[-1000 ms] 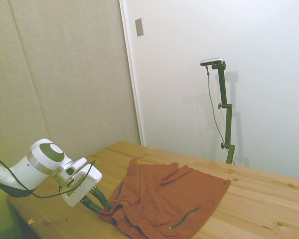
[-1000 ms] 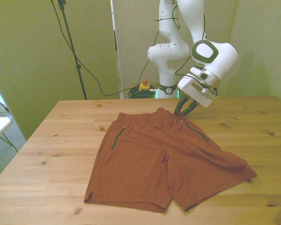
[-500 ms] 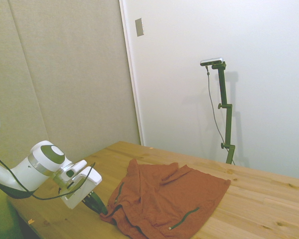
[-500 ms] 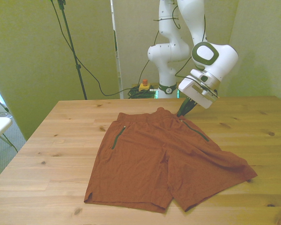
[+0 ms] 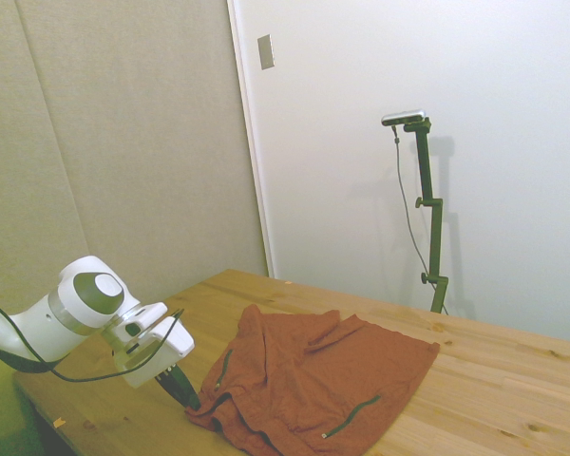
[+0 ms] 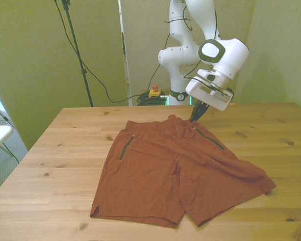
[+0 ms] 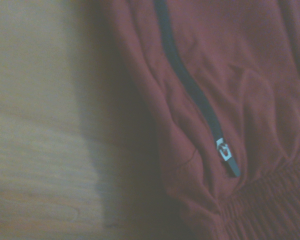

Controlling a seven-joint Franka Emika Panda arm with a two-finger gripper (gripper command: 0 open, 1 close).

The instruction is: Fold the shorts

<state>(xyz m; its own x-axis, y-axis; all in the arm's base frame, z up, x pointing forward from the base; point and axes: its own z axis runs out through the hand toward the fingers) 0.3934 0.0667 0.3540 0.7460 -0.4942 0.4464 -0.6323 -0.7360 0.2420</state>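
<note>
The tool [image 6: 195,118], pinched closed on the waistband corner of the shorts [image 6: 178,168], has stayed at about the same height since a moment ago. The shorts lie spread mid-counter [image 6: 65,150], hems near the camera-side edge; bare wood lies open on both sides. Wrinkled rust fabric, dark zipper [image 7: 190,92], gathered elastic.

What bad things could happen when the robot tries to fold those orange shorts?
The claw looks shut on just the waistband corner of the shorts, so the soft cloth might slip out when lifted. One leg lies angled out to the front view's right, so a pull could drag it askew. The shorts are already wrinkled near the dark zipper, so the fold may come out lumpy.
</note>
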